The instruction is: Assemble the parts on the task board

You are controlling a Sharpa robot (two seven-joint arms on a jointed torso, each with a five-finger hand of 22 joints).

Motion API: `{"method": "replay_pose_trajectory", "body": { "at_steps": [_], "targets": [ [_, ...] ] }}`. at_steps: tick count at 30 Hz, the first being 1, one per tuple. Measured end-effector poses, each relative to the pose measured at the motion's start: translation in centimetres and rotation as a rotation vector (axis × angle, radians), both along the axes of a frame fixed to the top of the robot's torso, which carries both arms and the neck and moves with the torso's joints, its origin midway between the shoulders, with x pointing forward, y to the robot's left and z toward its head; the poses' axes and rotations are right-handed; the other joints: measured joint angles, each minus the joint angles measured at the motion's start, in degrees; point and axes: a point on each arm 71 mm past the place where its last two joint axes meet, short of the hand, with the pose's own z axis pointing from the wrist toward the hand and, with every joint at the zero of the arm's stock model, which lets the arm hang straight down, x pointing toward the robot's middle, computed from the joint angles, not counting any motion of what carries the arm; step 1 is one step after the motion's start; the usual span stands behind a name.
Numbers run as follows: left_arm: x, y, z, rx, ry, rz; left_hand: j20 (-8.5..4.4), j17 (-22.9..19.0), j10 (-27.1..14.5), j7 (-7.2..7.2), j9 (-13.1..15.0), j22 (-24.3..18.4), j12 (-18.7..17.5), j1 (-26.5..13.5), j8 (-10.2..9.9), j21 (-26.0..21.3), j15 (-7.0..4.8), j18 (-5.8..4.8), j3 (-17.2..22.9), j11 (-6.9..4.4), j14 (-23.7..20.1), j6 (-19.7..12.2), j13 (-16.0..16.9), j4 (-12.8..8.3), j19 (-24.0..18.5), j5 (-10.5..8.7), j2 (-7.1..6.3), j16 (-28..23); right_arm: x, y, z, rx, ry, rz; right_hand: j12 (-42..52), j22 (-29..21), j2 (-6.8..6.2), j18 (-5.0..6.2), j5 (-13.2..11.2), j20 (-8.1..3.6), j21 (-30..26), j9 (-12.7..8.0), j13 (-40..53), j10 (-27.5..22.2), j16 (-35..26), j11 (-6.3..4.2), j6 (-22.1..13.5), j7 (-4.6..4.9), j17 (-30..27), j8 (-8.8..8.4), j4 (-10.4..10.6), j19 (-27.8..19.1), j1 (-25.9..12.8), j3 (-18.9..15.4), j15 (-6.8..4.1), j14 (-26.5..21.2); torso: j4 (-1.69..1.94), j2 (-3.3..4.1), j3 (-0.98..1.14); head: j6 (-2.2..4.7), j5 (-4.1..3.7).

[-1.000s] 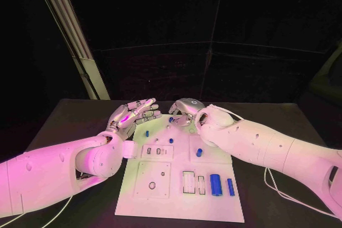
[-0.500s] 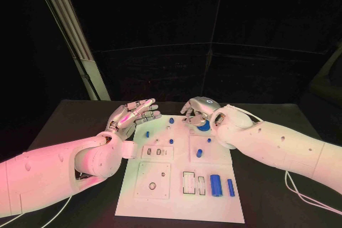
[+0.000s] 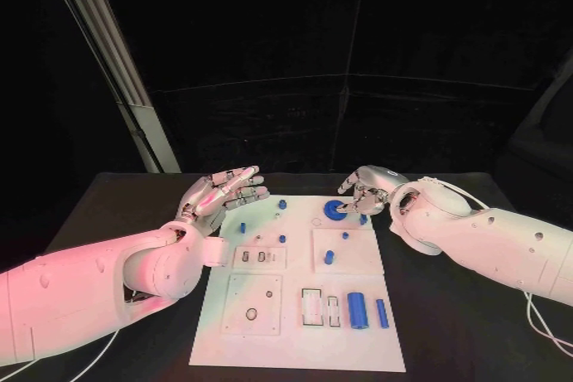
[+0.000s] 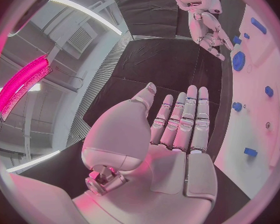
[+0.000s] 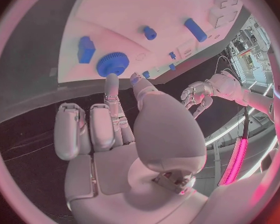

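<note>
The white task board (image 3: pixel 299 332) lies in the middle of the black table. A blue gear (image 3: pixel 335 206) sits near its far edge, with a small blue block (image 3: pixel 363 219) beside it. Small blue pegs (image 3: pixel 283 237) are scattered across the far half, and a short cylinder (image 3: pixel 329 255) lies mid-board. Two blue cylinders (image 3: pixel 356 308) lie near the front right. My right hand (image 3: pixel 368 190) hovers just right of the gear, fingers loosely bent, holding nothing; in the right wrist view a fingertip (image 5: pixel 111 79) points at the gear (image 5: pixel 112 63). My left hand (image 3: pixel 224 195) hangs flat and spread beyond the board's far left corner.
Rectangular slots (image 3: pixel 316 306) and round holes (image 3: pixel 252 313) are cut into the board's near half. A pale slanted post (image 3: pixel 119 84) stands behind the table at the left. Bare black table (image 3: pixel 465 332) flanks the board on both sides.
My right hand has moved right, off the board's far middle, uncovering the blue gear where it was. The left hand has stayed in place.
</note>
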Motion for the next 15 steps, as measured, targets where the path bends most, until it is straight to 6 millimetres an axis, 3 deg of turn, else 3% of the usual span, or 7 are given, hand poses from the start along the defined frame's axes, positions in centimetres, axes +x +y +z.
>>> {"method": "replay_pose_trajectory", "body": {
  "at_steps": [3, 7, 15],
  "targets": [
    [0.0, 0.0, 0.0, 0.0, 0.0, 0.0, 0.0, 0.0, 0.0, 0.0, 0.0, 0.0, 0.0, 0.0, 0.0, 0.0, 0.0, 0.0, 0.0, 0.0, 0.0, 0.0, 0.0, 0.0, 0.0, 0.0, 0.0, 0.0, 0.1, -0.4, -0.3, -0.011, 0.034, -0.018, 4.14, 0.31, -0.2, 0.01, 0.0, 0.21, 0.0, 0.0, 5.81, -1.05, 0.83, 0.24, -0.58, 0.19, 1.81, 0.0, 3.54, 0.2, 1.64, -1.63, 0.05, 0.05, 0.0, 0.0, -0.01, 0.01, -0.18],
    [0.0, -0.2, 0.0, -0.001, 0.0, -0.003, 0.0, 0.0, 0.0, 0.0, 0.0, 0.0, 0.0, 0.0, 0.0, 0.0, 0.0, 0.0, 0.0, 0.0, 0.0, 0.0, 0.0, 0.0, 0.0, 0.0, 0.0, 0.0, 0.4, -0.8, -0.7, -0.021, 0.062, -0.037, 8.0, 0.38, -0.21, 0.01, 0.0, 0.21, 0.27, 0.0, 10.5, -1.05, 2.0, 0.24, -0.69, 0.3, 3.76, 0.37, 5.77, 0.21, 2.63, -2.31, 0.14, 0.14, 0.07, 0.01, -0.01, -0.08, -0.31],
    [0.1, -0.1, 0.0, 0.001, 0.001, -0.001, -0.19, 0.0, 0.0, 0.0, 0.0, 0.01, 0.0, 0.0, 0.0, 0.0, 0.21, 0.0, 0.16, 0.0, 0.21, 0.0, 0.0, -0.16, 0.19, 0.0, 0.0, 0.0, 0.7, -0.5, -1.1, -0.029, 0.097, -0.046, 13.3, 0.37, 0.13, 0.02, 0.0, 0.48, 0.67, -0.01, 16.43, -0.17, 3.17, 0.4, -0.69, 0.3, 6.35, 0.66, 7.26, 0.73, 4.16, -2.7, 0.13, 0.13, 0.14, 0.03, -0.06, -0.25, -0.29]
  ]
}}
